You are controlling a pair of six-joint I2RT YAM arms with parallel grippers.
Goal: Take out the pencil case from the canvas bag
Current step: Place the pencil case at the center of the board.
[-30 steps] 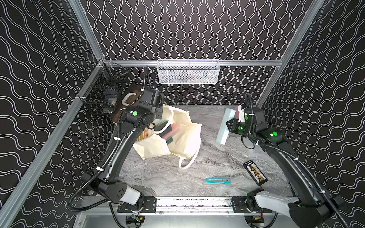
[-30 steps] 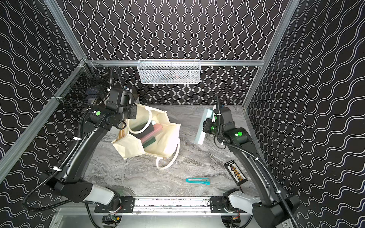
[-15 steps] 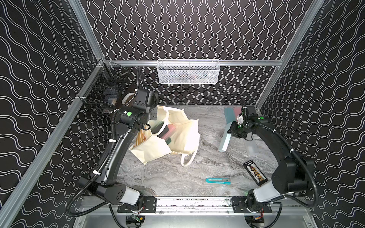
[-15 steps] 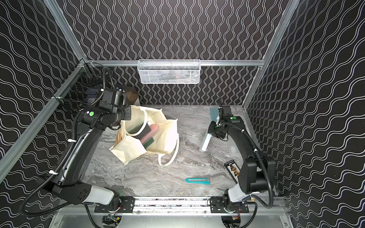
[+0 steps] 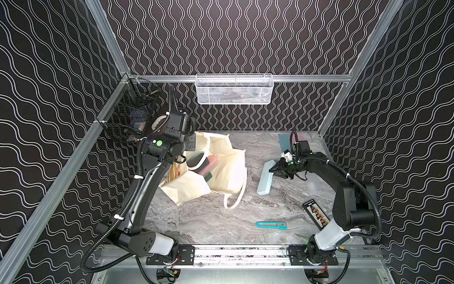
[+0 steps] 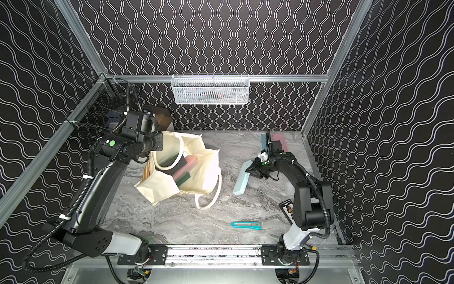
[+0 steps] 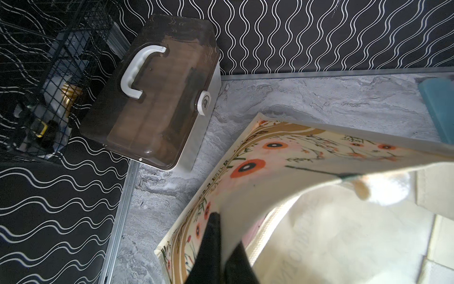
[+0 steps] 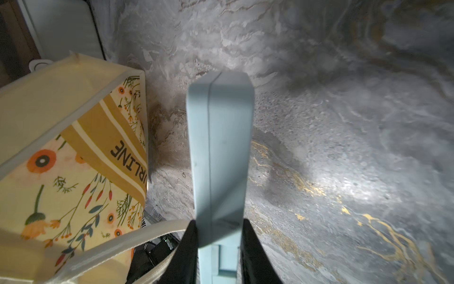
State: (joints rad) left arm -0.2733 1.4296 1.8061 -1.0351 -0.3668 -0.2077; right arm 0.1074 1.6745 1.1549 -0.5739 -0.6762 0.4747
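pencil case (image 8: 218,152) pinched by right gripper (image 8: 218,222), left gripper (image 7: 227,236) pinching canvas bag (image 7: 294,152), wrist-view only

Right pincer (image 5: 275,172) dropped low, pencil case (image 5: 264,181) held above table (image 5: 208,221)

So the right gripper (image 8: 218,222) has the pale blue pencil case (image 8: 219,147) pinched

Case pokes straight out from the black fingers (image 8: 185,248) over the grey marble bench (image 8: 344,123). The canvas bag (image 8: 73,147) is just beside it, flowery tan-banded side showing, with a cream handle (image 8: 118,248) looping past.
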